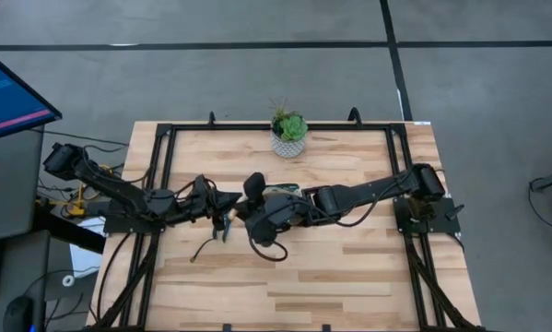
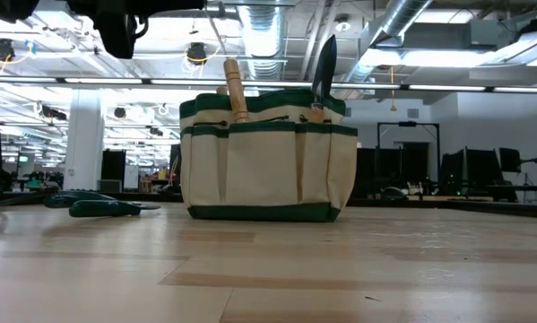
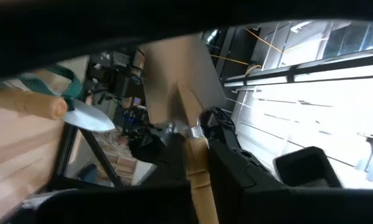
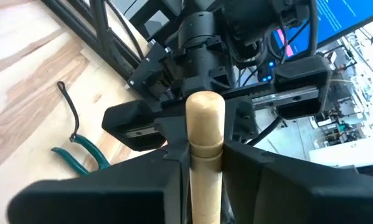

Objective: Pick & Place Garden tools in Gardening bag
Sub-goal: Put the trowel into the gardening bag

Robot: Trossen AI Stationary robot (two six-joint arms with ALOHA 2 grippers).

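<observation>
A light wooden trowel handle [image 4: 204, 149] stands closest to the right wrist camera, clamped between the right gripper [image 4: 205, 163] fingers above the table's middle. Below it, the gardening bag [image 2: 266, 161] sits upright on the wooden table [image 2: 340, 269], with another wooden handle [image 2: 236, 90] and a dark blade [image 2: 324, 65] sticking out of its top. The left gripper [image 1: 222, 205] sits just beside the right gripper [image 1: 257, 208], and I cannot tell how its fingers stand; green-handled shears [image 2: 102, 207] with a thin black curved strap [image 4: 71, 112] lie on the table, and a potted plant [image 1: 288, 133] stands at the far edge.
</observation>
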